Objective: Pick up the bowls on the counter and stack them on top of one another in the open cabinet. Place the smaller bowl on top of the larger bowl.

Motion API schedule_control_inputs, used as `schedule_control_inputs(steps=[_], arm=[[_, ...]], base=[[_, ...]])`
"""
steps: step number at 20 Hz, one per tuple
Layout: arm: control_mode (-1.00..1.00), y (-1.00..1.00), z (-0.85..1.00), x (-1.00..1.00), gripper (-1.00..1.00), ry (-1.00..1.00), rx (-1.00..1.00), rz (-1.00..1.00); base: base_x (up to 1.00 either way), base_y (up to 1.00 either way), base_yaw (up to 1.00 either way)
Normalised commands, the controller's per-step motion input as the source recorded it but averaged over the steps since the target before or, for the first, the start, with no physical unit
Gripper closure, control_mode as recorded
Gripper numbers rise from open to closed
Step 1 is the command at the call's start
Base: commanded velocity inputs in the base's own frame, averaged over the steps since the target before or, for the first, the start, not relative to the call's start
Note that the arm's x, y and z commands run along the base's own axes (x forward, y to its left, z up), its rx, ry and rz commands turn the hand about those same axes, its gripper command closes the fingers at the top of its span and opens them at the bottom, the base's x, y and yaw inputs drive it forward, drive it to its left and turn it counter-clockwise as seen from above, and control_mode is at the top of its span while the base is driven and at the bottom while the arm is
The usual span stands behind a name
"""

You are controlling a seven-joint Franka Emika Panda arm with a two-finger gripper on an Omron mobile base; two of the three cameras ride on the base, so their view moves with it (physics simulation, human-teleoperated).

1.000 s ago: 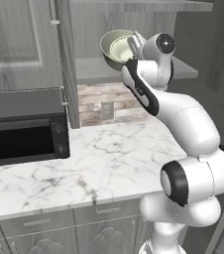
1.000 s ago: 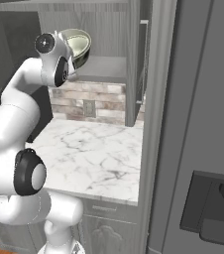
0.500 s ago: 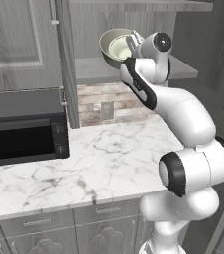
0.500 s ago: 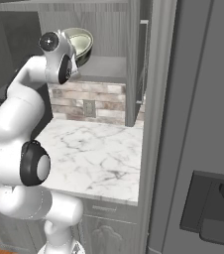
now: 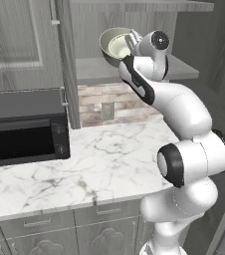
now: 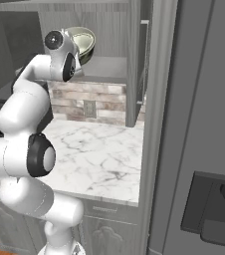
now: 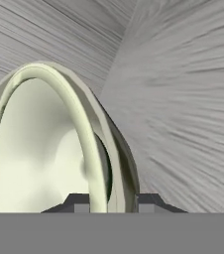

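Both bowls, the smaller nested in the larger, are seen in the left base view carried tilted at the gripper [image 5: 130,41], their pale inside turned toward the camera. They are held above the shelf of the open cabinet [image 5: 104,69], not resting on it. The step in hand is judged to be the placing. It is best done by rolling the wrist until the rim is level, lowering until the base meets the shelf, and only then parting the fingers.

From the right base view, the larger bowl [image 6: 82,41] is found just beyond the wrist, inside the cabinet mouth. Its olive-grey outside is shown, tilted. The counter [image 6: 102,154] lies well below the gripper.

By the hand view, the fingertips [image 7: 144,203] are shown clamped on both bowls' walls [image 7: 91,149], one inside the smaller bowl and one outside the larger. The bowls stand directly ahead of the gripper, tilted, with the cabinet's grey panels close behind them.
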Motion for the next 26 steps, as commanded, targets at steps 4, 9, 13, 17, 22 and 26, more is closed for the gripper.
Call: schedule_control_inputs(steps=[4,9,13,17,22,26], arm=[[-1.0,0.0,0.0,0.19,1.0,0.0,0.0,0.0],[-1.0,0.0,0.0,0.21,1.0,0.0,0.0,0.0],[-1.0,0.0,-0.05,0.09,1.0,0.0,-0.01,0.0],[-1.0,0.0,-0.13,0.04,1.0,0.0,-0.03,0.0],[-1.0,0.0,-0.05,0.04,1.0,0.0,-0.01,0.0],[-1.0,0.0,0.0,0.0,1.0,0.0,0.0,0.0]], base=[[0.0,0.0,0.0],[0.0,0.0,0.0],[0.0,0.0,0.0],[0.0,0.0,0.0],[0.0,0.0,0.0],[0.0,0.0,0.0]])
